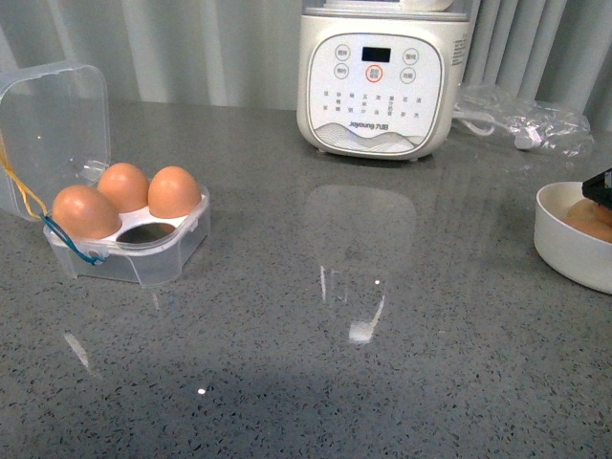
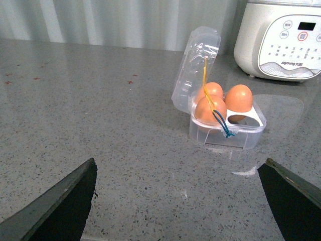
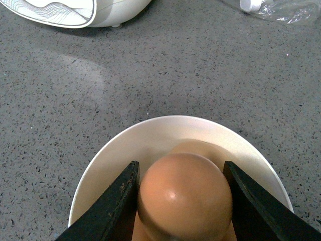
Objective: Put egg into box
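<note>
The clear plastic box [image 1: 143, 251] stands open at the left of the grey counter, lid up, with three brown eggs in it and one front-right cell empty; it also shows in the left wrist view [image 2: 228, 130]. My right gripper [image 3: 183, 193] is shut on the egg [image 3: 185, 198] over the round white bowl [image 3: 125, 150]. In the front view only a black tip of this gripper [image 1: 599, 186] shows at the right edge above the bowl [image 1: 564, 244]. My left gripper [image 2: 180, 196] is open and empty, low over the counter, short of the box.
A white Joyoung cooker [image 1: 375, 81] stands at the back centre. A crumpled clear plastic bag with a white cable [image 1: 526, 122] lies to its right. Another egg [image 3: 193, 148] lies in the bowl under the held one.
</note>
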